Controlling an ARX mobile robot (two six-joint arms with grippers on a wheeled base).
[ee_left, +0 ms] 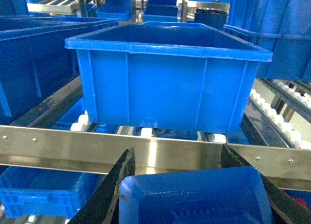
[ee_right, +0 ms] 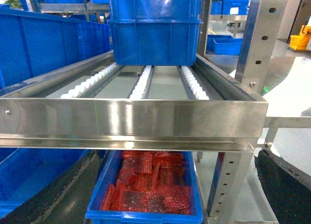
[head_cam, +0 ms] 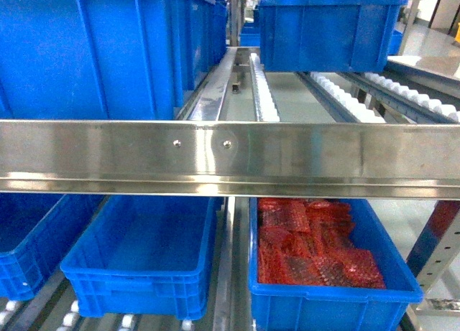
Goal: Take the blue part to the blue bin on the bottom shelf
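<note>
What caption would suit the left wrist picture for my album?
Left gripper holding a blue part before a steel rail, facing a blue bin on rollers.

Brushed, shiny steel front rail [head_cam: 230,155]; smooth glossy plastic blue bin [head_cam: 140,263]; white plastic rollers [head_cam: 264,98].

Blue bins [head_cam: 140,255], red parts [head_cam: 313,245].

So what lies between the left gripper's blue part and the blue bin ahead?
A steel front rail crosses between blue part and blue bin; the left wrist view shows it.
</note>
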